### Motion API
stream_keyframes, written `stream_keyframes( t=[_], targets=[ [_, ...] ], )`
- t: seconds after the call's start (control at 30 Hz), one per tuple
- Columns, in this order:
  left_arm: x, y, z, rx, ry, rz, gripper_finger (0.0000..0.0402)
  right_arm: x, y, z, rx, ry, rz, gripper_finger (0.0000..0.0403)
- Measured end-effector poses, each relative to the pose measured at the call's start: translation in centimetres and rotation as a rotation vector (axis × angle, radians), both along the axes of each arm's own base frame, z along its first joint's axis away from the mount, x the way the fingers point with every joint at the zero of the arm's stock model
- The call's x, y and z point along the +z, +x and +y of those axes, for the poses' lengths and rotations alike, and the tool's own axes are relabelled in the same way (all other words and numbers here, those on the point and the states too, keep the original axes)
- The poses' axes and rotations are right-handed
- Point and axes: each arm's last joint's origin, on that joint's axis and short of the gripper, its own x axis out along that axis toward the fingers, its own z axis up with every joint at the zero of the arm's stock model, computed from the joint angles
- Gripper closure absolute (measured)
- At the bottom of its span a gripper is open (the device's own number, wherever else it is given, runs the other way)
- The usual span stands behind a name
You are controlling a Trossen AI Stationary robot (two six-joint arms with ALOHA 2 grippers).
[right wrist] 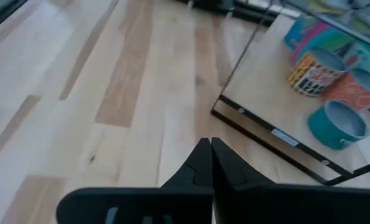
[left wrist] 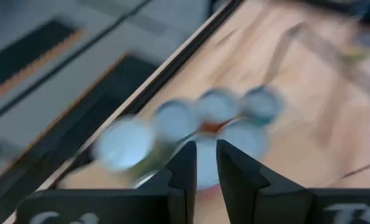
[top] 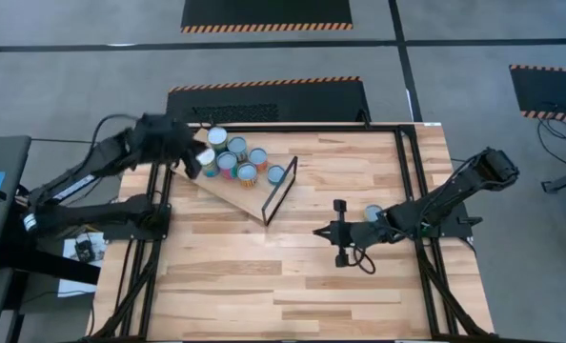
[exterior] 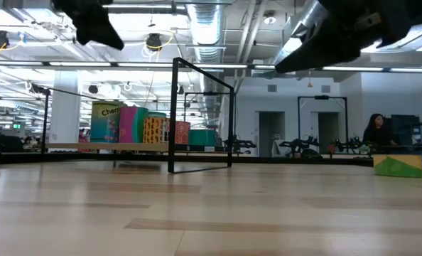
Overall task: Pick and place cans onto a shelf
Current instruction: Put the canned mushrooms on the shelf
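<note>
Several cans stand upright close together on the tilted light-wood shelf, whose black metal frame is at its right end. They also show in the low view. One more can with a pale top stands on the tabletop beside my right arm. My left gripper hovers over the left cans, fingers a narrow gap apart and empty. My right gripper is shut and empty above the bare table, right of the shelf frame.
A black frame runs around the planked tabletop. Open tabletop lies near and between the arms. A person sits far back in the room, and the can beside my right arm shows a green and yellow label.
</note>
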Motion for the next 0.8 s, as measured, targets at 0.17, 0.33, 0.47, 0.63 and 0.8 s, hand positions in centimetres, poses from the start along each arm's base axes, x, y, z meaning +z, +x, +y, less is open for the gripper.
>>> stream_keyframes(
  t=[0.17,0.33,0.47,0.63,0.8],
  targets=[
    [-2.4,0.8,-3.1,-0.194,0.052,-0.185,0.0374,-2.3,-1.3,-0.5,0.017,0.062,-0.152,0.0398],
    [-5.3,2.2,-5.2,-0.358,0.092,-0.312,0.0398,-4.4,-3.5,-1.6,0.009,0.173,-0.272,0.0397],
    [-6.7,3.3,-6.6,-0.458,0.154,-0.383,0.0398,-4.7,-5.0,-2.1,-0.003,0.247,-0.273,0.0397],
    [-7.5,4.1,-7.7,-0.495,0.202,-0.426,0.0398,-4.1,-6.7,-2.3,-0.065,0.333,-0.097,0.0397],
    [-8.4,4.7,-8.3,-0.497,0.193,-0.427,0.0398,-2.5,-8.9,-2.3,-0.218,0.355,0.136,0.0397]
  ],
)
